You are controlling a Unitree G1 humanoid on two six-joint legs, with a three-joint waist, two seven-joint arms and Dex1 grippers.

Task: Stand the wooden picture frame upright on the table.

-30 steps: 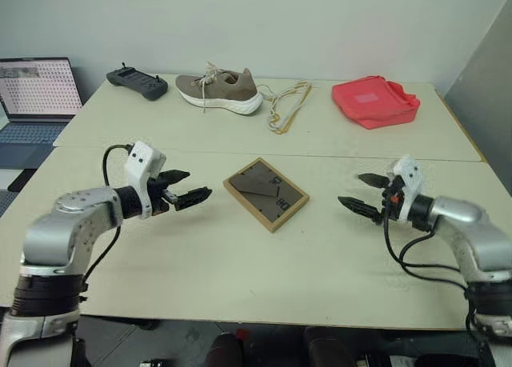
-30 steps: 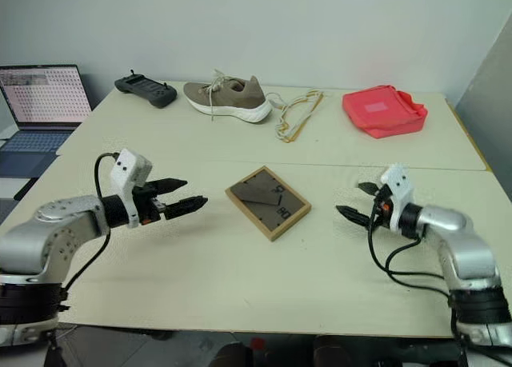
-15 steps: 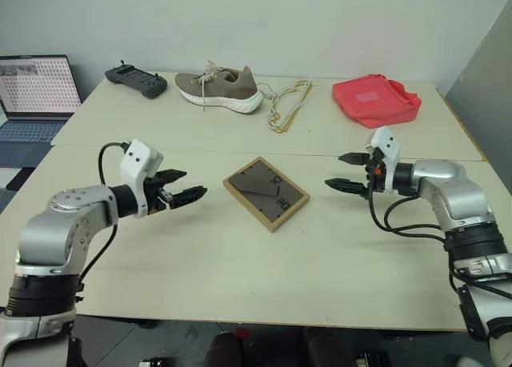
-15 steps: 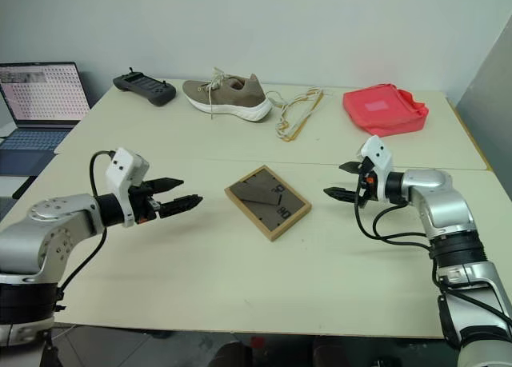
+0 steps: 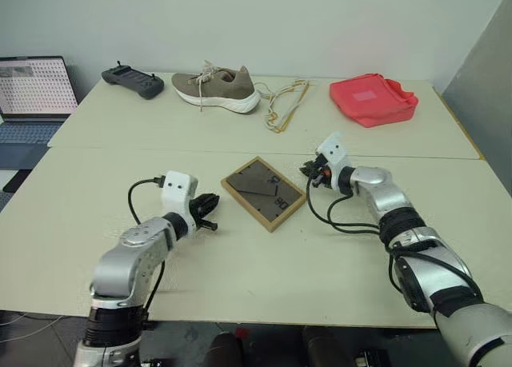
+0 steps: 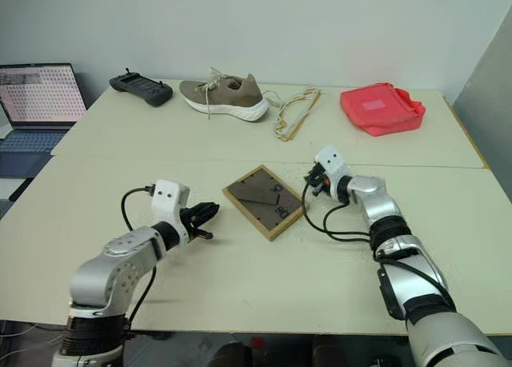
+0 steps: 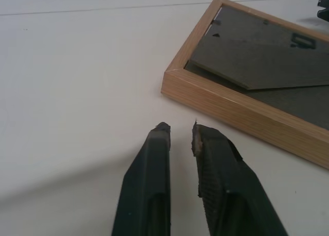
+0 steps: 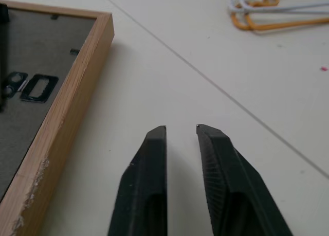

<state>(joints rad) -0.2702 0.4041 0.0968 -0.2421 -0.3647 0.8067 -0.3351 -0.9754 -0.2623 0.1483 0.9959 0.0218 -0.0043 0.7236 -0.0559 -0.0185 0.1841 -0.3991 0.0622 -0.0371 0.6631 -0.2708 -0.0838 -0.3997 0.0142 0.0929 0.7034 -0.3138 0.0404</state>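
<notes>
Centre of the head views: wooden picture frame (image 5: 265, 193) lay flat, face down, dark backing and folded stand showing, turned diagonal on the table (image 5: 240, 271). Not upright yet, task basically unstarted.

Left gripper (image 5: 210, 204) sat low just off the frame's lower-left edge, fingers drawn together with only a thin slit between them, gripping nothing. Left wrist view had the tips (image 7: 177, 129) close to the light-wood rim, not touching. Right gripper (image 5: 308, 175) sat near the frame's right corner, also pinched closed and empty; right wrist view showed its tips (image 8: 180, 128) over bare tabletop beside the rim. Likely reason for the flanking: both arms were set either side so one could lever an edge up while the other steadied. That's a guess. Closed tips probably suit sliding under or nudging the rim, since a flat frame gives little to pinch.

Surface: pale beige matte top, plain, with a seam across the middle where a second beige table butted on. Far table held a black controller (image 5: 132, 81) upper left, a grey-brown shoe (image 5: 218, 88), yellow and white hangers (image 5: 286, 105), and a red bag (image 5: 373, 99) upper right. Laptop (image 5: 32, 91) stood at far left edge, screen on. Pale bare wall behind, grey panel at right edge.
</notes>
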